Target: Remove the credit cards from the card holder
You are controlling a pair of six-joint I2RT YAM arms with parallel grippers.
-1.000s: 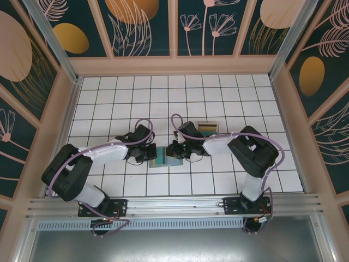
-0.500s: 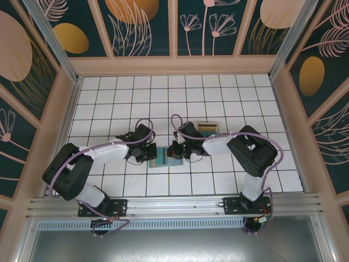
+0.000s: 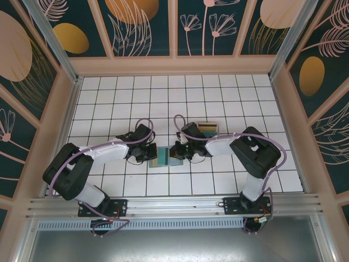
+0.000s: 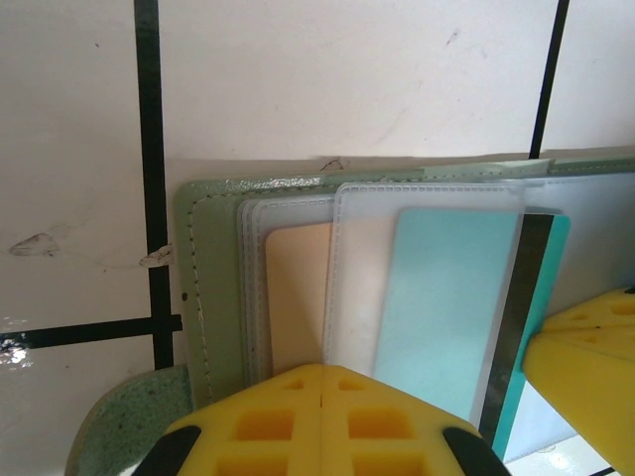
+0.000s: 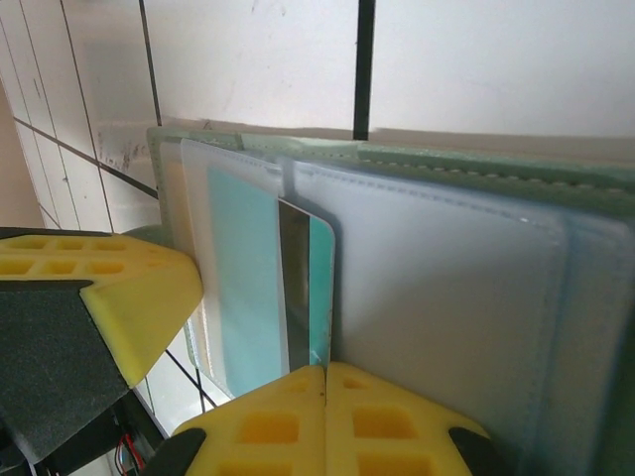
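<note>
The grey-green card holder point(image 3: 163, 157) lies open on the tiles between my two grippers. In the left wrist view its clear pockets show a teal credit card point(image 4: 446, 297) with a dark stripe and a pale yellow-gold card point(image 4: 296, 297). My left gripper point(image 4: 324, 369) is shut, its tips resting on the holder's point(image 4: 213, 297) pockets. In the right wrist view the teal card point(image 5: 243, 278) sticks partly out of its pocket, stripe exposed. My right gripper point(image 5: 325, 369) is shut on that card's near edge. From above, the left gripper point(image 3: 150, 153) sits at the holder's left and the right gripper point(image 3: 177, 152) at its right.
A small clear tray point(image 3: 208, 129) holding a dark and gold card stands just behind the right arm. White tiled floor spreads around, enclosed by tan-framed dark teal walls point(image 3: 65, 125). The left gripper's yellow finger point(image 5: 109, 297) crowds the holder's left side.
My right gripper's jaws have closed on the teal card's edge, and the right wrist has shifted slightly to the right. The left arm has stayed put.
</note>
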